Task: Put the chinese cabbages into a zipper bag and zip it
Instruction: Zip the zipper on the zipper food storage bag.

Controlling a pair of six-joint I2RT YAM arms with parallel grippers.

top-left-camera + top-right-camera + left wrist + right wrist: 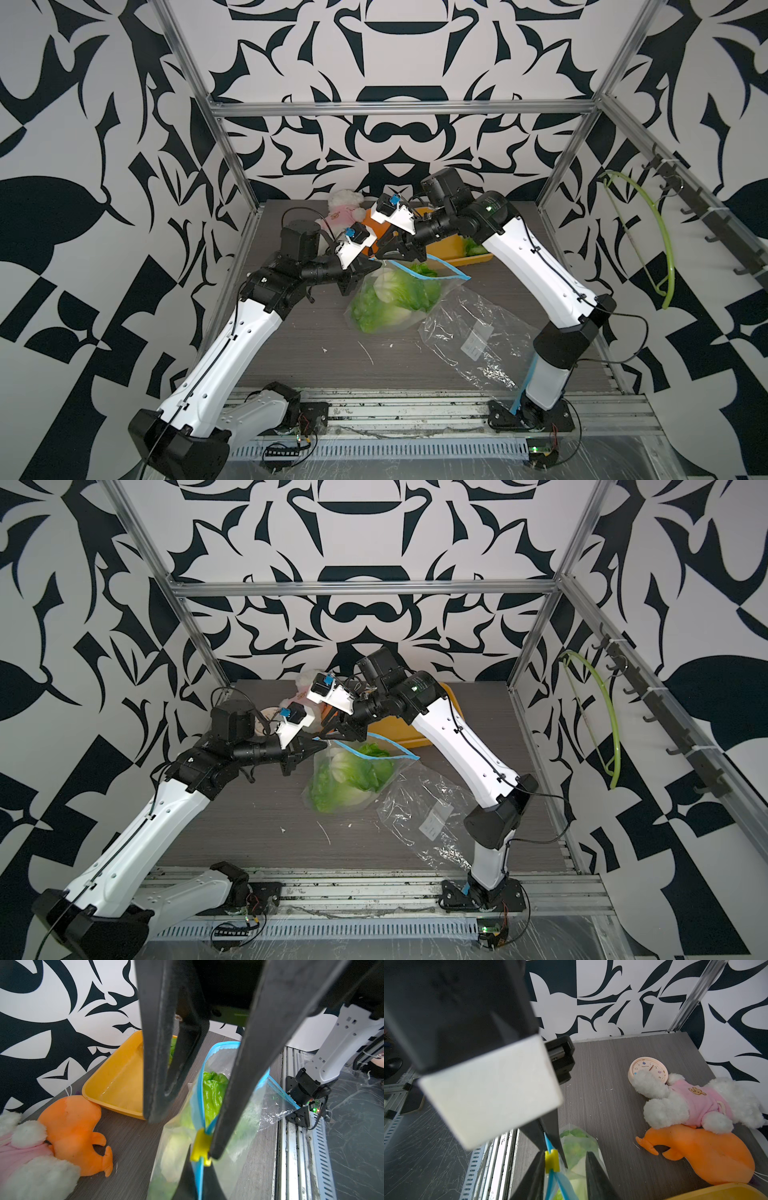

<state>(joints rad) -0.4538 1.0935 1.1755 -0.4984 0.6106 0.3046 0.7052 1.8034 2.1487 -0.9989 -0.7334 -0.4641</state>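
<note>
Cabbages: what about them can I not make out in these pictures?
- Cabbages in the bag: count unclear in both top views, because the leaves overlap.
- Green piece in the yellow tray: in a top view, mostly behind the right arm.

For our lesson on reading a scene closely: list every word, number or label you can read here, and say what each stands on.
"10", "11", "1", "2", "4": numerals on the small clock, part of its face hidden by the white plush toy.
Small wording on the clock's face: too small to read.
White label on the spare clear bag: too small to read.
</note>
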